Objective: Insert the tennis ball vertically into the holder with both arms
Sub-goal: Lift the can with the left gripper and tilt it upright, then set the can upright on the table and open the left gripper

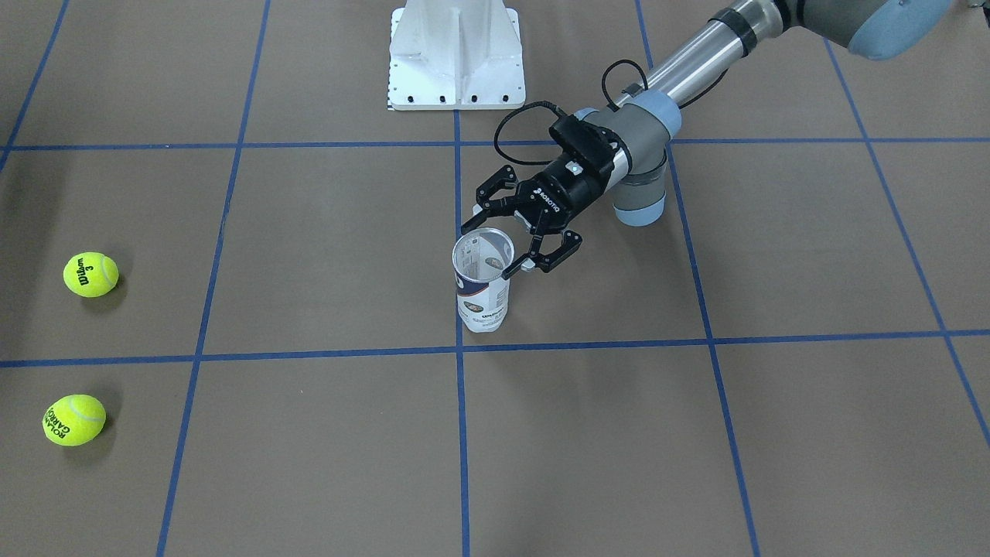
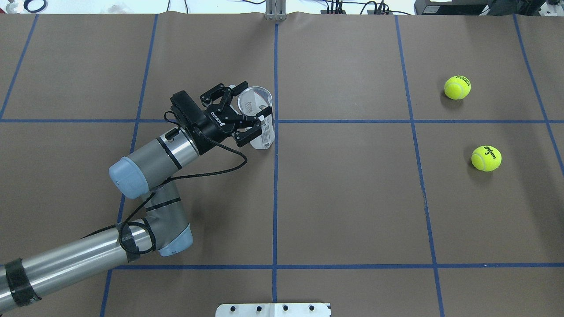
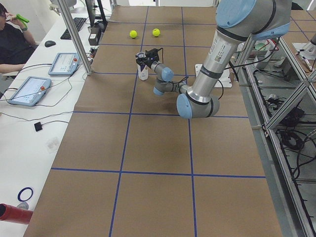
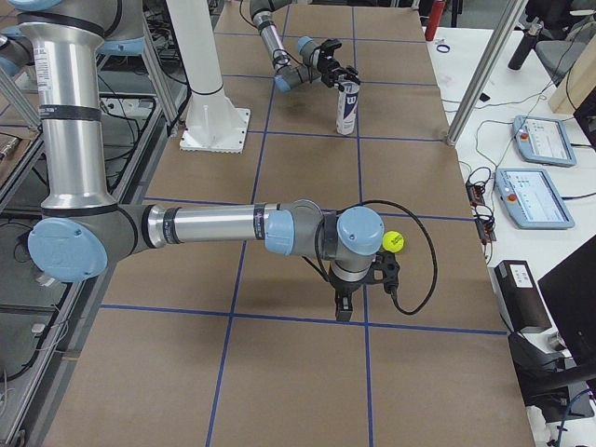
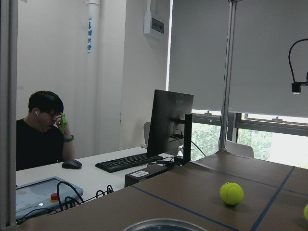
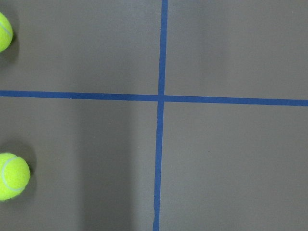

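Near the table's point(image 1: 696, 433) middle stood the holder point(image 1: 483, 298), upright and open-mouthed, with the left gripper point(image 1: 487, 251) level with its rim, jaws apart on either side; they had already held it and were letting go. If they caught it while opening so high up, the light, empty can could tip or skid. The fingers also crowded the mouth where a ball must drop. 2 tennis balls point(image 1: 91, 275) point(image 1: 73, 420) lay well apart from it on the robot's right. The right gripper point(image 4: 343, 296) hung near 1 of them, but I could not tell how its jaws stood. A white pedestal base point(image 1: 456, 62) stood behind.
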Available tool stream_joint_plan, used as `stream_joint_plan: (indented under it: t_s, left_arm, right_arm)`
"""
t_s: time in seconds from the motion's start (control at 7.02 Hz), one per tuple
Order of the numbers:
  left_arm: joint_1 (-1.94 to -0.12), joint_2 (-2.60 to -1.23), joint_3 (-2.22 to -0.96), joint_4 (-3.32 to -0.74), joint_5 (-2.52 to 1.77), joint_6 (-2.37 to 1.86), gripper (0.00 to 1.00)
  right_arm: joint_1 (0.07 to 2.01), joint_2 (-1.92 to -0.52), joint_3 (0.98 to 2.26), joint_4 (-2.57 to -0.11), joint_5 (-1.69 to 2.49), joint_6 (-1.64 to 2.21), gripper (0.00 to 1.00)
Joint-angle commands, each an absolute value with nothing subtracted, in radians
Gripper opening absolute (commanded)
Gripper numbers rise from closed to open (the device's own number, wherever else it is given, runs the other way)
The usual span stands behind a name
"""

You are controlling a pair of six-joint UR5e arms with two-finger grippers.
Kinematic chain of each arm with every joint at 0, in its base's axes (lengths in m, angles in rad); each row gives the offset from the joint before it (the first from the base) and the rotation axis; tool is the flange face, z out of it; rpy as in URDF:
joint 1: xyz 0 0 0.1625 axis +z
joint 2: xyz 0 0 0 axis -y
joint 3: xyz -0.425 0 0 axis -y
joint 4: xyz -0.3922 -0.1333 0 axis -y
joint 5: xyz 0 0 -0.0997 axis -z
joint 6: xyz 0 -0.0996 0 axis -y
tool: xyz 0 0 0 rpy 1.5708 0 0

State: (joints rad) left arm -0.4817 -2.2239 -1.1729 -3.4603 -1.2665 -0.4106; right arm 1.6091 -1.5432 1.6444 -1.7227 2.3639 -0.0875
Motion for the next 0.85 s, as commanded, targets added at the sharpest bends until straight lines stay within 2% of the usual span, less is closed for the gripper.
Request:
stream_joint_plan:
  t_s: [0.0,0.28,0.57,0.71]
  left_arm:
    - [-0.482,-2.224,-1.173,-3.459,-1.264,-0.411,0.99]
    - [-0.482,-2.233,-1.219,-3.456,-1.264,-0.419,0.99]
    - [-0.506,-2.218,-1.332,-3.368,-1.27,-0.419,0.99]
    - [-0.515,-2.157,-1.453,-3.236,-1.276,-0.42,0.99]
  right_arm:
    - [1.609,-1.543,1.644,-1.723,2.364,-0.087,0.99]
    - [1.609,-1.542,1.644,-1.723,2.364,-0.087,0.99]
    - [1.609,-1.543,1.658,-1.723,2.364,-0.087,0.99]
    - [1.611,-1.545,1.69,-1.723,2.362,-0.087,0.99]
